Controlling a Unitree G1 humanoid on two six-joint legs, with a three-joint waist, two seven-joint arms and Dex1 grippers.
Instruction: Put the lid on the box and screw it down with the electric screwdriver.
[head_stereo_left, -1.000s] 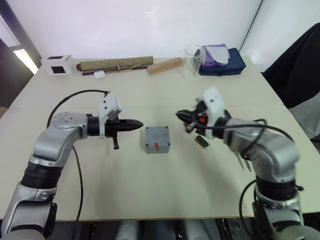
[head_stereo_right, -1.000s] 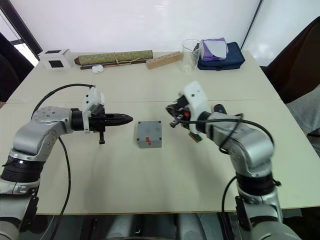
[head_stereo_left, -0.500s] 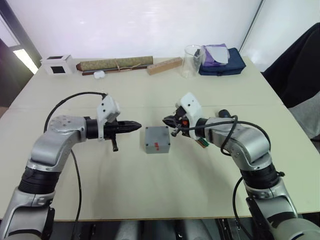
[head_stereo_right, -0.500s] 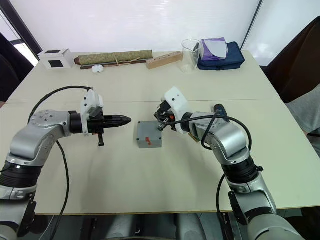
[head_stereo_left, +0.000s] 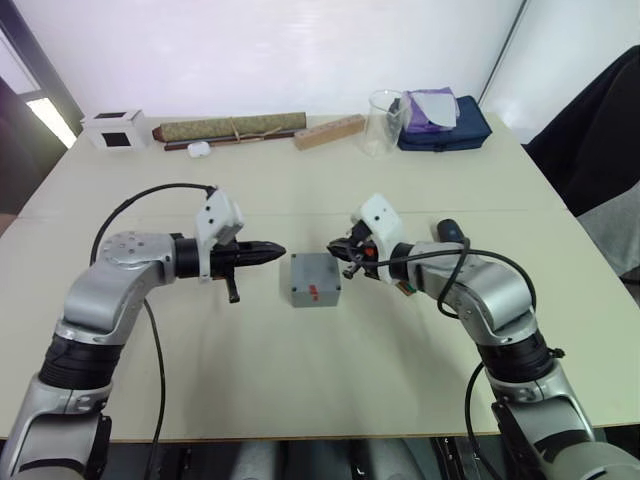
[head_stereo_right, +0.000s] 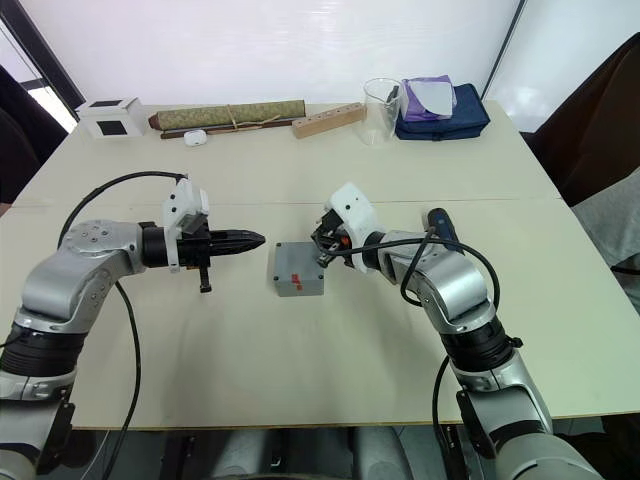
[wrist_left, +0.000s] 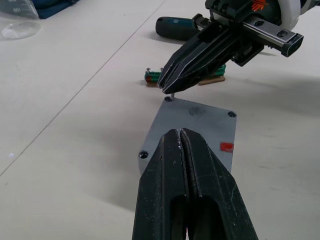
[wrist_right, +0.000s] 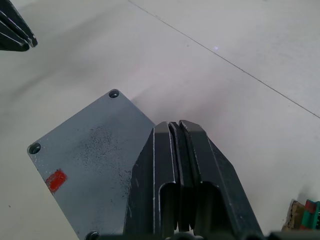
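The grey box (head_stereo_left: 315, 300) stands mid-table with the lid (wrist_left: 200, 125) lying flat on top; the lid shows corner holes and a small red mark. My right gripper (wrist_left: 167, 89) is shut on a small screw. Its tip hovers right over the lid's corner hole on the far right side. My left gripper (head_stereo_left: 280, 250) is shut and empty. It is level with the box, a short way to its left, pointing at it. The electric screwdriver (head_stereo_left: 447, 229) lies on the table behind my right forearm.
Small green circuit boards (head_stereo_left: 405, 285) lie just right of the box, under my right arm. Along the back edge are a white box with a black square (head_stereo_left: 116, 129), a rolled mat (head_stereo_left: 232, 127), a wooden block (head_stereo_left: 329, 131), a clear cup (head_stereo_left: 383, 120) and a blue pouch (head_stereo_left: 440, 125).
My right gripper has swung left from above the circuit boards to the box's far right corner and come down close to the lid. The left gripper has barely moved.
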